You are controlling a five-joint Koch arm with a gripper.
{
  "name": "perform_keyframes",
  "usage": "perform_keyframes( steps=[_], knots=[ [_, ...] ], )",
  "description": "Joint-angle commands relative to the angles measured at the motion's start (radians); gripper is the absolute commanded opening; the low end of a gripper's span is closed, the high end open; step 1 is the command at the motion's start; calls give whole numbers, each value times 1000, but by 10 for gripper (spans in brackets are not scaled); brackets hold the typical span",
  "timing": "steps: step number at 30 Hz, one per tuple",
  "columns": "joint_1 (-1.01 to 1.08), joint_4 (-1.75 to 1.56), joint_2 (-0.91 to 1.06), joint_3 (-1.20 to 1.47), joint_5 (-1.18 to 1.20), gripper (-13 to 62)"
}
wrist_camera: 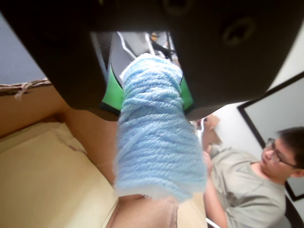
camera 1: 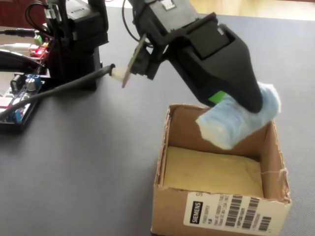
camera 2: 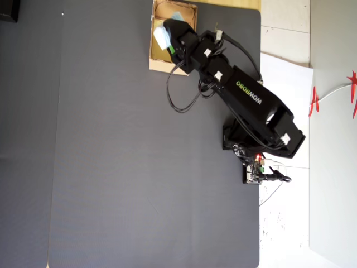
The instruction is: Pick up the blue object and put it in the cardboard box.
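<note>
Dark grey matting (camera 1: pixel 93 162) covers the table, with pale floor beyond its edge in the overhead view. On the mat sits the box (camera 1: pixel 162 169), tan cardboard, open at the top, its rim ragged, a yellowish bottom showing inside. A black arm (camera 2: pixel 245 100) reaches out from its base to hang over the box. At its end, the gripper (wrist_camera: pixel 152 90) is closed around the bundle (camera 1: pixel 241 120), a pale blue roll of yarn; green pads (wrist_camera: pixel 112 89) press it from both sides near one end. The bundle hangs above the opening, tilted, close to the far wall, not touching the bottom.

Judging from this, the step in hand is the release. It would go best with the bundle moved toward the middle and lowered below the rim first, since a soft roll dropped near a wall may catch the rim and tip out.
</note>
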Motion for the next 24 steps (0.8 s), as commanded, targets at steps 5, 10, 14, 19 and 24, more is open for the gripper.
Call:
perform_keyframes(
  steps=[5,10,14,19,24],
  knots=[
    [6,64,2,-67,6,290],
    [8,77,11,-41,-12,339],
    [5,60,12,-43,-15,339],
    [-20,40,25,-54,2,338],
    [-106,-3,35,-57,60,338]
  ],
)
